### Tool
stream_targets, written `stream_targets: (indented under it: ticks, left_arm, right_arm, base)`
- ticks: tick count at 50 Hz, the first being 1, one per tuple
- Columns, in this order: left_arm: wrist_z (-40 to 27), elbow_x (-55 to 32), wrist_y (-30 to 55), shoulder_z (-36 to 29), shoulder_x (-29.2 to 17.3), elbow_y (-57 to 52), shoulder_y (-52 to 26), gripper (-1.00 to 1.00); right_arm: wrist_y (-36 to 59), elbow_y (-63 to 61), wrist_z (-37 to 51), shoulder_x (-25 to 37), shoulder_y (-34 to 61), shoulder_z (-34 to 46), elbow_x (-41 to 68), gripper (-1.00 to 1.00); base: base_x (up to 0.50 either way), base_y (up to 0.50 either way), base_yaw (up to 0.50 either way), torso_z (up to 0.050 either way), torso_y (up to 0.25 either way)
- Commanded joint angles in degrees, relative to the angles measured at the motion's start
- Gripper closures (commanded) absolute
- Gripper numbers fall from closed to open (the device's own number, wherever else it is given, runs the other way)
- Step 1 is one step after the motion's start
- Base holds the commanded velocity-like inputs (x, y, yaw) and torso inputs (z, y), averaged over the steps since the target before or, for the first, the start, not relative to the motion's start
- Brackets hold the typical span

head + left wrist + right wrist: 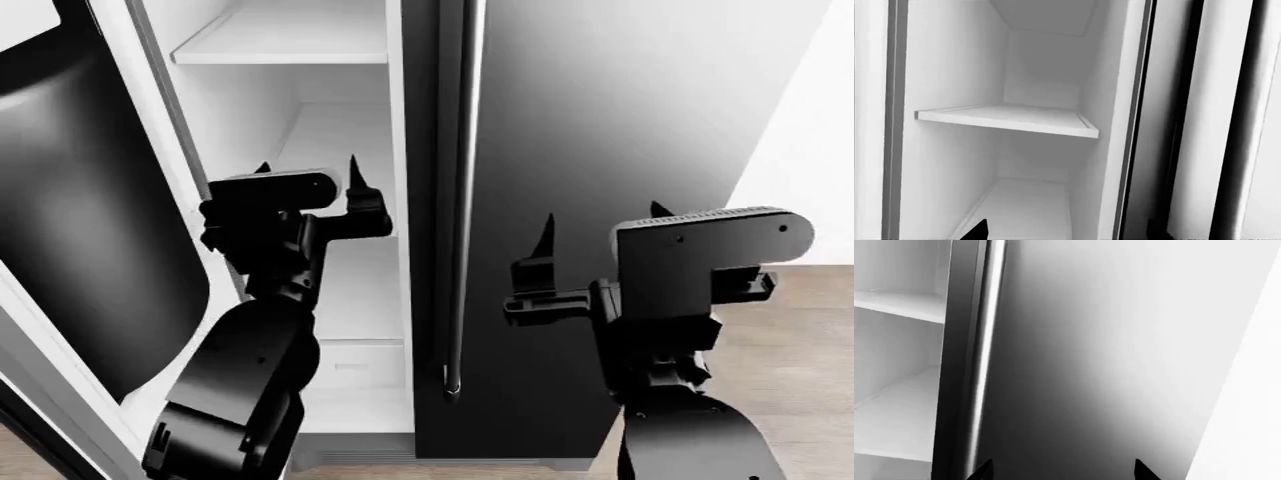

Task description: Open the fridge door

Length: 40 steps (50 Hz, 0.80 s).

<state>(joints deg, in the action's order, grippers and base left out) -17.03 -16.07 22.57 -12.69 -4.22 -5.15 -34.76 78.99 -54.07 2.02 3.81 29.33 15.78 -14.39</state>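
Two doors on the fridge, and at the left of the head view one of them, the left door, already stands swung wide, its dark inner face filling the left edge. Right of it the white compartment is exposed, with a shelf at upper centre and nothing that I can see stored on it.

My left gripper sits in front of that open compartment at centre left, fingers spread apart and holding nothing; it touches neither door nor shelf as far as I can tell. The left wrist view looks straight into the white interior.

Further right, the bar handle of the right door runs down the middle of the head view, and that door looks shut. My right gripper hovers at lower right in front of the dark panel, fingers wide, empty, just beside the handle but apart from it.

I judge the opening of the right door yet to begin. To go on well I would keep the left arm clear of the shelf edge and bring the right gripper to the right door's handle.
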Motion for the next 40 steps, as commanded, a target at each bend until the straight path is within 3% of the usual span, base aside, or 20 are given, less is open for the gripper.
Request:
stream_targets:
  ticks: [1, 22, 40]
  left_arm:
    - [-0.99, 0.69, 1.43, 0.55, 0.7, -0.68, -0.47, -1.0]
    - [-4.52, 2.77, -2.31, 0.35, -1.59, 3.76, -4.07, -1.0]
    - [-5.95, 3.5, -3.23, -0.79, -2.85, 5.29, -4.68, -1.0]
  right_arm:
    - [-2.68, 7.09, -4.94, -1.21, 6.21, -1.22, 3.63, -1.0]
    - [-0.35, 12.58, -7.2, -2.45, 17.82, -3.41, 10.25, -1.0]
    - [-9.06, 27.37, -5.54, -2.88, 24.61, -5.45, 20.12, -1.0]
  base:
    - [0.0, 0.0, 0.0, 0.0, 0.0]
    - [0.0, 0.0, 0.0, 0.0, 0.0]
    - [0.0, 0.0, 0.0, 0.0, 0.0]
